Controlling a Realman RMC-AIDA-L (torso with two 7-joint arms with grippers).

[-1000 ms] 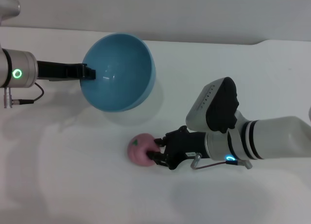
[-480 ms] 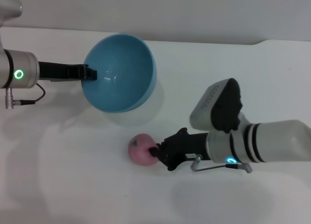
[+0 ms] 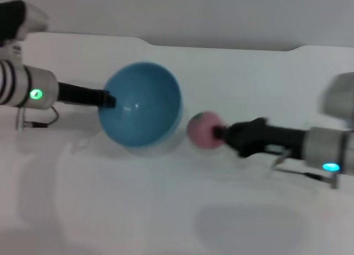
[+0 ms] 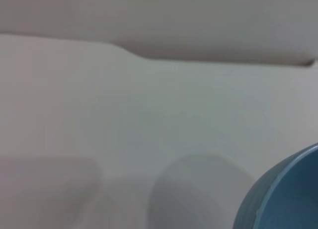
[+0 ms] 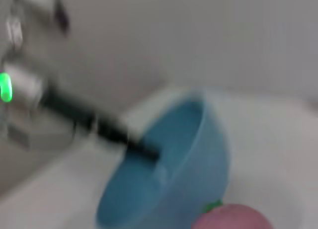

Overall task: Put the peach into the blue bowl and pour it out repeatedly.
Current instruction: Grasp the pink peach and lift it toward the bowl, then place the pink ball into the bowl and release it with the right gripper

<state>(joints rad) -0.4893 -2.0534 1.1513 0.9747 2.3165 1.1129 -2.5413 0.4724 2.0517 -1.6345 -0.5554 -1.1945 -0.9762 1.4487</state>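
The right gripper [image 3: 221,134] reaches in from the right side of the white table [image 3: 166,211], jaws closed on the peach [image 3: 202,130], held clear of the surface, its shadow on the tabletop below. The peach sits just beside the blue bowl [image 3: 141,104], at the bowl's right edge, outside the rim; whether they touch can't be told through the motion blur. The left gripper [image 3: 108,98] comes in from the left with its dark fingers pinched on the bowl's left rim, holding the bowl tilted so its open inside faces up and toward the camera. Nothing inside the bowl. In the right wrist view the peach [image 5: 233,218] shows pink with a green stem mark, right next to the bowl's outer wall [image 5: 169,174], with the left gripper's dark finger [image 5: 141,148] on the far rim. The left wrist view shows only a slice of the bowl's outside [image 4: 285,196], rim and inside, bare table [image 4: 124,129] and the wall behind.
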